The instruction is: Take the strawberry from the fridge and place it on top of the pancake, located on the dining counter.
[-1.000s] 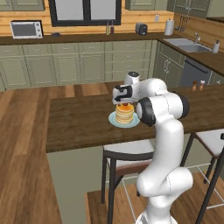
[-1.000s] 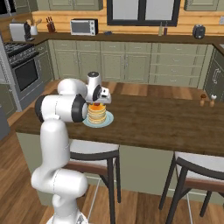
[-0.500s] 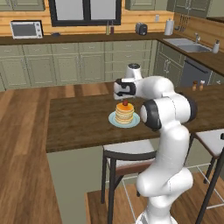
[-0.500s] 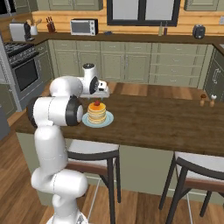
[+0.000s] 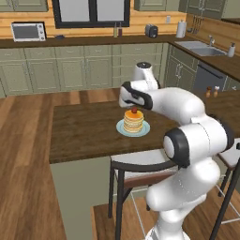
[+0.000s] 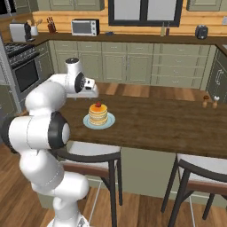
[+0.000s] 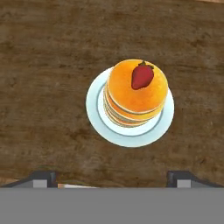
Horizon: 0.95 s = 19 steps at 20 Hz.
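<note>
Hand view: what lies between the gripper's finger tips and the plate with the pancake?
Only bare dark wood of the dining counter lies between the open gripper and the plate. The strawberry sits on the pancake.

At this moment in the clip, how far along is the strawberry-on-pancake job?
Done: the strawberry sits on top of the pancake, on its plate on the dining counter. In hand: nothing; the hand is open above the stack, with both fingertips spread wide and clear of it. Left: apparently nothing but drawing the arm away; the fridge step can't be judged here.
</note>
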Available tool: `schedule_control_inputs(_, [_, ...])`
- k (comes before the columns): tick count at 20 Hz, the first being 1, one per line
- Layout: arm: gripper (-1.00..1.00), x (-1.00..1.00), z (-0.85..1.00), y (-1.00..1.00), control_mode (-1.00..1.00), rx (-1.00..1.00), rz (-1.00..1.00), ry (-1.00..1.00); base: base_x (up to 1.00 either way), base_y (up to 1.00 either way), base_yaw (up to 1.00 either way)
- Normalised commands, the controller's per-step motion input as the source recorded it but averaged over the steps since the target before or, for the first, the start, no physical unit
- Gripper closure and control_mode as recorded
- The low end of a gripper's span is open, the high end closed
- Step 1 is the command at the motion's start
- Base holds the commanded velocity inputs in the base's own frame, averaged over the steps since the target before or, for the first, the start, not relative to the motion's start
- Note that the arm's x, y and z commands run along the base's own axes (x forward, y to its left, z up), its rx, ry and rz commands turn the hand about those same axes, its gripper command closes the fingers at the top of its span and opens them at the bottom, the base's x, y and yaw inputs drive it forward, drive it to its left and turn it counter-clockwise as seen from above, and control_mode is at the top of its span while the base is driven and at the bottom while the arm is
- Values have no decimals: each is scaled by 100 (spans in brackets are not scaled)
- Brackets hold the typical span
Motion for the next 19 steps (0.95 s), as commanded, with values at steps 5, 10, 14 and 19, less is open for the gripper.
schedule_control_inputs(5, [-100,-100,56,75,-100,0,0,0,0,0,0])
schedule_control_inputs(10, [-100,-100,28,48,-100,0,0,8,0,0,0])
schedule_control_inputs(14, [-100,-100,7,32,-100,0,0,4,0,0,0])
schedule_control_inputs(19, [-100,-100,5,21,-100,0,0,3,0,0,0])
